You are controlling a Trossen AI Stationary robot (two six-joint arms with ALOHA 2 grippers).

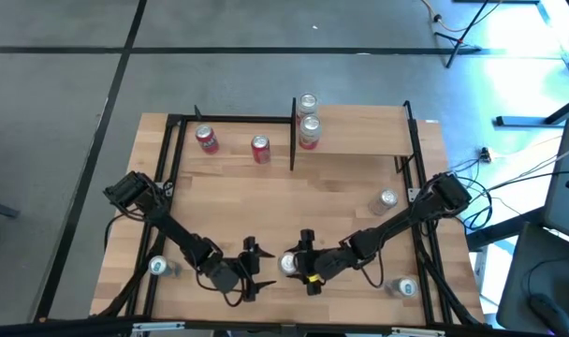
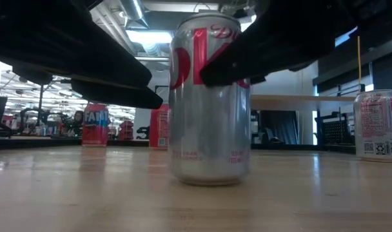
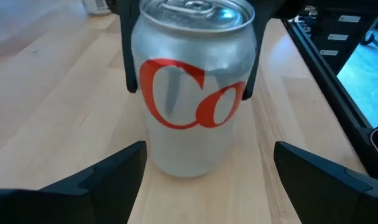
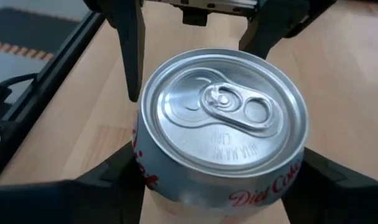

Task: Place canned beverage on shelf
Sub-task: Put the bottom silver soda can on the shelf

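Note:
A silver canned beverage (image 1: 289, 265) with red lettering stands upright on its base on the table near the front edge, at the middle. My right gripper (image 1: 308, 263) comes at it from the right, one finger on each side of the can (image 4: 223, 124). My left gripper (image 1: 250, 268) is open just left of the can (image 3: 192, 106), which stands beyond its fingertips, untouched. The shelf (image 1: 359, 140), a raised light-wood board, is at the far right and carries two silver cans (image 1: 309, 131). My right gripper pinches the can between its two fingers (image 3: 132, 62), on opposite sides of the wall's upper half (image 3: 145, 74). The fingers come from the table's right side, slanting a little downward. The can stays upright with its base on the table.
Two red cans (image 1: 206, 139) (image 1: 260, 149) stand at the far left beside the shelf. Silver cans stand at the right (image 1: 386, 200), the front right (image 1: 404, 287) and the front left (image 1: 158, 267). Thin black frame posts (image 1: 293, 131) rise around the table's edges.

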